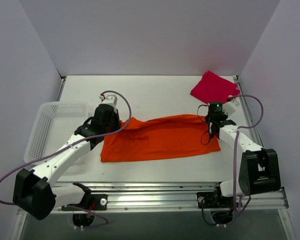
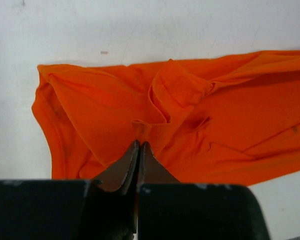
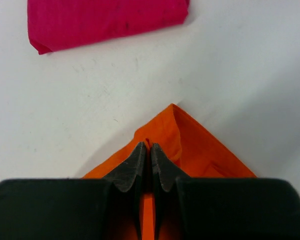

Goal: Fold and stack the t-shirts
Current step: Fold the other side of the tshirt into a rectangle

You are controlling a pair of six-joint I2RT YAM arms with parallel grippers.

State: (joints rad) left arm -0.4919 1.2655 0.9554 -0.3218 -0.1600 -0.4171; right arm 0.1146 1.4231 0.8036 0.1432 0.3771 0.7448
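The orange t-shirt [image 1: 160, 139] lies stretched in a long folded band across the middle of the table. My left gripper [image 1: 116, 124] is shut on its left upper edge; in the left wrist view the jaws [image 2: 140, 144] pinch a fold of orange cloth [image 2: 190, 115]. My right gripper [image 1: 213, 129] is shut on the shirt's right upper corner; in the right wrist view [image 3: 146, 146] a strip of orange cloth [image 3: 200, 145] sits between the jaws. The crimson-pink t-shirt [image 1: 213, 87] lies folded at the far right, also in the right wrist view [image 3: 105, 20].
A white mesh basket [image 1: 52, 125] stands at the table's left edge, beside my left arm. Grey walls close the back and both sides. A metal rail [image 1: 160, 195] runs along the near edge.
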